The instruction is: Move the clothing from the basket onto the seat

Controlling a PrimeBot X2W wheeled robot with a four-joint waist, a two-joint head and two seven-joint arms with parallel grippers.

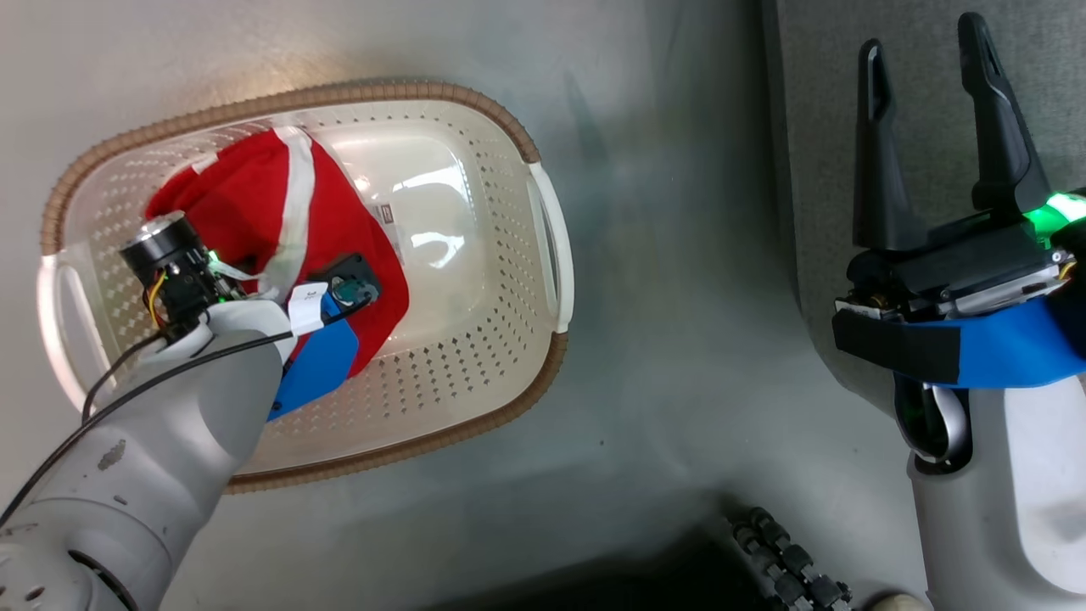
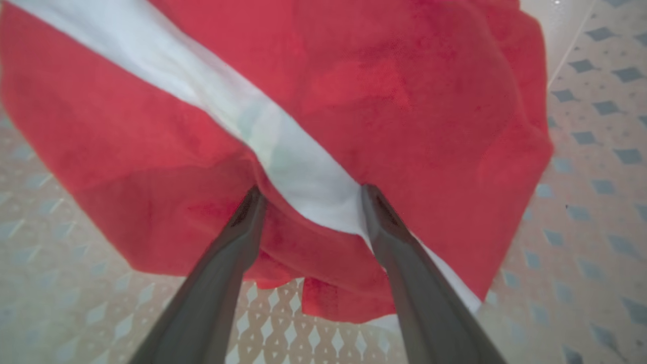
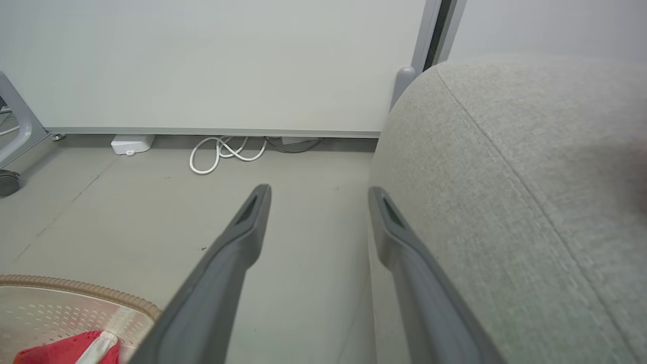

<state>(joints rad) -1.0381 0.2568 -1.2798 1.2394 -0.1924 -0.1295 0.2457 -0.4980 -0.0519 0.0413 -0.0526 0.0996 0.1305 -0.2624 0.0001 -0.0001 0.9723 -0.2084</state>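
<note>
One piece of clothing (image 2: 414,101) meets the left gripper (image 2: 309,194).
Red with a white stripe, it bulges between the wide-spread fingers (image 2: 222,263), inside the basket (image 1: 475,356); right gripper (image 1: 923,36) wide, empty.

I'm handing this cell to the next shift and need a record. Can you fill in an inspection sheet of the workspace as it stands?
Surface: smooth grey floor; the basket stands on it.
Job's things: red clothing with a white stripe lies in the basket; the grey seat is to the robot's right.
Clutter: small white box at the wall's foot.
Grippers: left gripper open, fingers down on the clothing astride the stripe; right gripper open, empty, by the seat's edge.
Cables: white cable coiled by the wall; black cable along the left forearm.
Surroundings: pale wall panel; caster wheel.
</note>
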